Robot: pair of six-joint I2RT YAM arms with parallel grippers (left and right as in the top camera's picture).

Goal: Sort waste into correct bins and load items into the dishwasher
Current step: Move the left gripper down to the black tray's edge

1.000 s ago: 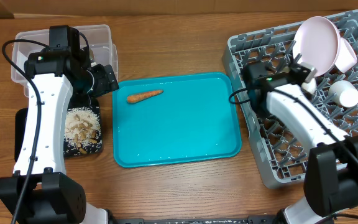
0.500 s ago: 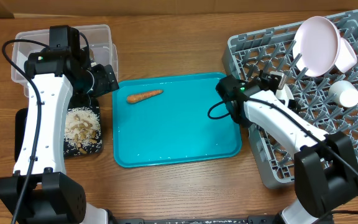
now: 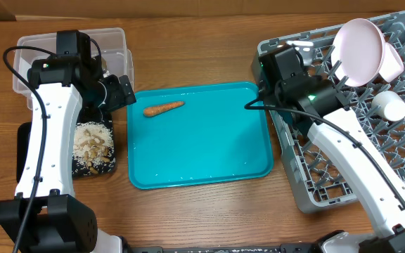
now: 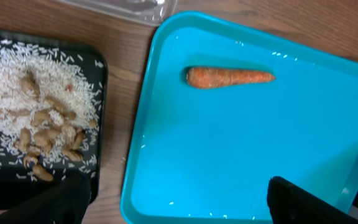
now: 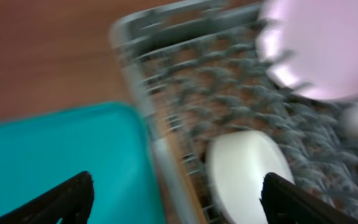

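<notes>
**Left pincer (image 4: pixel 179 190) and right pincer (image 5: pixel 176 196) both released, holding nothing**

The left arm reaches in from left of the teal tray (image 3: pixel 202 158), its wide-spread jaws hanging above the tray's left edge. The right arm bends over the tray's right edge, jaws apart. The carrot (image 3: pixel 164 108) lies on the tray near its far left corner. Scraps (image 3: pixel 92 144) fill the black tray (image 3: pixel 107 167) left of it, and the grey rack (image 3: pixel 315 190) stands to its right. The right wrist view is blurred, and the pink plate (image 5: pixel 328 43) is cut off there.
</notes>
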